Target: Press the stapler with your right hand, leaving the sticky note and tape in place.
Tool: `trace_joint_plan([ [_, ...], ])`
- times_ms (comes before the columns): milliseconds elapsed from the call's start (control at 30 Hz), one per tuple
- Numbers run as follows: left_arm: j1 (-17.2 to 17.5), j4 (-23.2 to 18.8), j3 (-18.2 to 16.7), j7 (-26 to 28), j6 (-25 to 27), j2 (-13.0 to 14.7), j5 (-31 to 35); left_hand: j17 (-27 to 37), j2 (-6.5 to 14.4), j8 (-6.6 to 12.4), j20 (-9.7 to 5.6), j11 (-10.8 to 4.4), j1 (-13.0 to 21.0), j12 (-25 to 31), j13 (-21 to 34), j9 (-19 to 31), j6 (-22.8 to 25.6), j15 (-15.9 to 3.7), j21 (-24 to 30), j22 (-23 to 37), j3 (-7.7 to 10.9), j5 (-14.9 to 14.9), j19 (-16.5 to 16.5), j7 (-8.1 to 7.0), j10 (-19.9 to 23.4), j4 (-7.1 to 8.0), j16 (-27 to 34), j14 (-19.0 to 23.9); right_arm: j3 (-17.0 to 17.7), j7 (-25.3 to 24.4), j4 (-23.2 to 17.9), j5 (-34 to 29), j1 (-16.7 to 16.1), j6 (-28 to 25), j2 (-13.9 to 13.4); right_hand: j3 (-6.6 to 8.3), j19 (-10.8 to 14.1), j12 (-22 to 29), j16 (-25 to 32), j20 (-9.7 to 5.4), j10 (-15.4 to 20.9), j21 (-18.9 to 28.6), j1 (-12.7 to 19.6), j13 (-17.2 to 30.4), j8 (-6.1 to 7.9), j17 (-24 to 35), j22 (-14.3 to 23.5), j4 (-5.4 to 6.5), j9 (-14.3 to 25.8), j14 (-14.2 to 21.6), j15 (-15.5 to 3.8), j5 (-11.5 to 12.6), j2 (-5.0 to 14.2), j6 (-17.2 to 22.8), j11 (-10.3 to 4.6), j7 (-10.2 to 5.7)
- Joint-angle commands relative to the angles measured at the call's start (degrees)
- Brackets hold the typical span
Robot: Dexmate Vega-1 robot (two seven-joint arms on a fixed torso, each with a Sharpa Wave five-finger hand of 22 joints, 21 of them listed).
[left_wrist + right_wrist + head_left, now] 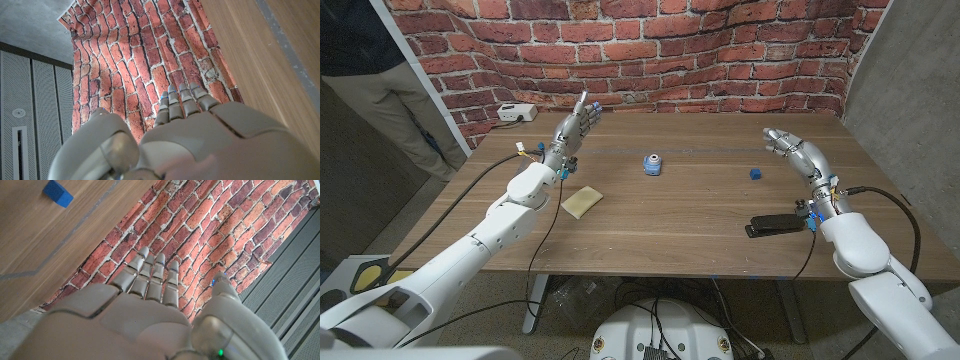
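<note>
Stapler (773,225) lies near the table's (680,220) front edge at about 4 o'clock, just beside my right forearm. My right hand (786,145) hovers beyond it, empty, fingers apart. Left hand (572,127) likewise empty and spread at 10 o'clock. Sticky note (582,201) at 8 o'clock, tape (652,164) near centre

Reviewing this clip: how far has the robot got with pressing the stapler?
Nothing looks done yet. The black stapler lies near the table's front edge beside the right forearm, untouched. The right hand is raised farther back, fingers apart, holding nothing; the left hand is likewise empty. The sticky note and tape sit undisturbed. Left: bring the right hand to the stapler and press.
</note>
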Motion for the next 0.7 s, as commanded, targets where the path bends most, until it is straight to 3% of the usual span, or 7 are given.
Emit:
trace_joint_plan([
  [33,-0.04,-0.04,-0.31,-0.44,-0.43,0.14,0.43,0.21,0.17,0.1,0.11,0.02,0.31,0.29,0.29,0.18,0.28,-0.11,0.14,0.2,-0.35,0.01,0.01,-0.15,0.23,-0.04,0.08,0.36,-1.66,3.92,6.45,7.6,5.6,3.11,0.24,-0.29,-0.38,-0.09,0.14,-0.06,-0.48,-0.15,-0.62,0.16,-0.35,0.17,0.02,0.01,0.27,-0.39,0.1,-0.05,-0.11,-1.06,0.43,0.21],
  [133,0.36,-0.43,-0.41,-0.45,-0.39,0.56,0.66,0.21,0.17,0.1,0.14,-0.06,0.31,0.29,0.28,0.17,0.28,-0.06,0.14,0.2,-0.38,0.0,0.01,-0.13,0.22,-0.03,0.08,0.36,-2.3,4.85,8.12,9.39,7.07,4.17,0.34,-0.37,-0.42,-0.12,0.19,-0.03,-0.68,-0.14,-0.75,0.16,-0.41,0.17,0.02,0.03,0.26,-0.45,0.2,-0.04,-0.16,-1.6,0.6,0.19],
  [267,1.14,-0.62,-0.64,-0.25,-0.13,0.97,0.52,0.21,0.18,0.11,0.17,-0.01,0.32,0.29,0.28,0.17,0.31,-0.09,0.15,0.2,-0.41,0.0,0.02,-0.18,0.23,-0.03,0.08,0.37,-3.09,6.97,10.33,12.58,9.15,5.09,0.16,-0.62,-0.51,-0.01,0.37,0.04,-0.94,-0.08,-1.18,0.15,-0.6,0.17,0.02,0.09,0.2,-0.6,0.28,-0.01,-0.29,-3.94,0.67,1.87],
  [700,1.84,-1.2,-1.58,-0.24,0.58,1.91,-0.93,0.21,0.19,0.09,0.46,0.03,0.33,0.24,0.28,0.17,0.27,-0.15,0.13,0.21,-0.55,-0.01,-0.06,-0.29,0.09,-0.01,0.07,0.31,-4.2,16.86,18.5,26.73,15.34,7.25,0.58,-1.08,-0.81,0.03,0.42,0.27,-1.36,-0.11,-1.92,0.14,-0.25,0.21,0.01,0.29,0.15,-0.95,0.61,-0.07,-0.57,-4.8,1.13,1.37],
])
